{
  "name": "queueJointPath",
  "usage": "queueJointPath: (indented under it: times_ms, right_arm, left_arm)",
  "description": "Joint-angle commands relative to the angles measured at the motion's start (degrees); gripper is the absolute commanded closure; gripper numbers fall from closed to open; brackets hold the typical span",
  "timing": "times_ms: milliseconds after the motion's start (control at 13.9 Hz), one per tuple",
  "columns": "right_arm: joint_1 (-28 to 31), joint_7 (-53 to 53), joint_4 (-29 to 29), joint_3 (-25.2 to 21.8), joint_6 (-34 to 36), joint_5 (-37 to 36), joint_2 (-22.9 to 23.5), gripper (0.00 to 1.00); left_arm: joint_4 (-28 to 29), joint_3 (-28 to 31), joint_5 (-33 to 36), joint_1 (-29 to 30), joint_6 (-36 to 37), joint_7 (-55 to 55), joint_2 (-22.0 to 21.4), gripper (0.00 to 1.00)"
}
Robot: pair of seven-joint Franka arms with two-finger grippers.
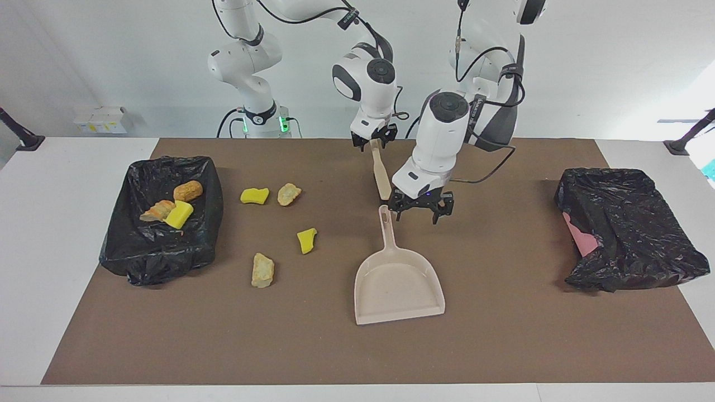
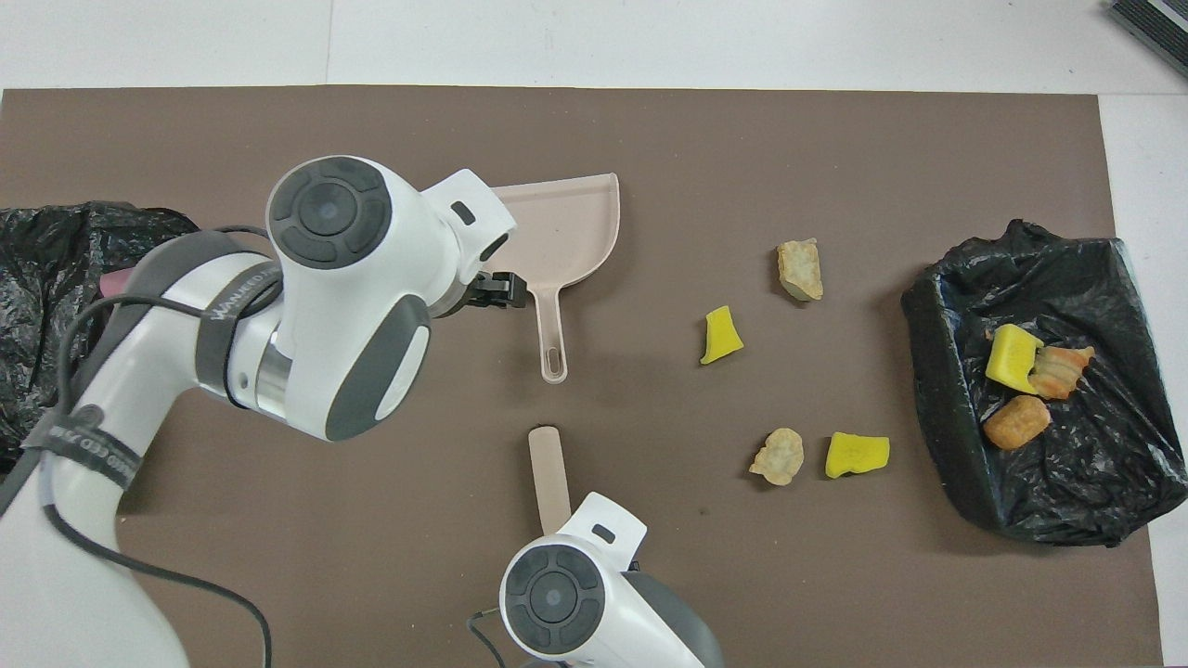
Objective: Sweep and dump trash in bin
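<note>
Left claw spread beside dustpan handle; right claw pinching brush.

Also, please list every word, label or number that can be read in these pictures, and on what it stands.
Grey bands on the left arm: white lettering, too blurred to read.
White box by the wall: yellow labels, too small to read.
Dustpan, scraper, bin with scraps, other bin: no text visible.
So no text here can be quoted with certainty.
</note>
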State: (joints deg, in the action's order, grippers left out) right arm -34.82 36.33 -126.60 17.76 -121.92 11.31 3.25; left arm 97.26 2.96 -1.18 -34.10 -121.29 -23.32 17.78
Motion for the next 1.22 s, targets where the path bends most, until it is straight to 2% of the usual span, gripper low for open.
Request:
queueJointPath:
  times_ms: [0,288,360,432,504,575,719,1007,1151]
  right_arm:
    - [-0.25,-2.31,-1.9,-0.18,-1.39,2.75,-2.02,0.28]
    - [-1.65,-2.75,-2.59,-0.18,-1.39,3.27,-1.66,0.3]
    - [-1.65,-2.75,-3.03,-0.18,-1.39,3.28,-1.75,0.32]
    - [-1.57,-3.1,-3.04,-0.18,-1.48,3.28,-1.76,0.35]
    - [-1.39,-4.15,-3.04,-0.18,-1.39,3.28,-1.67,0.41]
    - [-1.39,-4.51,-3.04,-0.18,-1.48,3.28,-1.67,0.48]
    - [-1.3,-4.51,-2.95,-0.18,-1.48,3.28,-1.58,0.56]
    - [-1.21,-4.69,-2.51,-0.27,-1.48,3.28,-1.32,0.92]
    - [-0.95,-4.69,-2.25,-0.35,-1.31,3.28,-2.01,0.99]
  left_arm:
    - [2.49,0.64,0.21,-2.88,-5.17,-6.0,0.93,0.0]
    - [3.11,0.64,0.48,-6.24,-8.35,-10.16,4.62,0.0]
    - [3.37,0.55,0.48,-6.24,-8.35,-10.34,4.63,0.13]
    - [3.37,0.55,0.3,-6.33,-7.92,-11.64,4.63,0.42]
    - [3.37,0.55,0.39,-6.33,-7.83,-12.7,4.63,0.78]
    - [3.29,0.64,0.56,-6.33,-7.74,-12.71,4.63,1.0]
    - [3.02,0.64,0.74,-6.06,-7.48,-12.27,4.37,1.0]
    - [2.49,0.82,0.92,-3.26,-6.08,-10.7,2.09,1.0]
    - [2.41,0.82,0.92,-1.41,-3.88,-6.93,0.24,1.0]
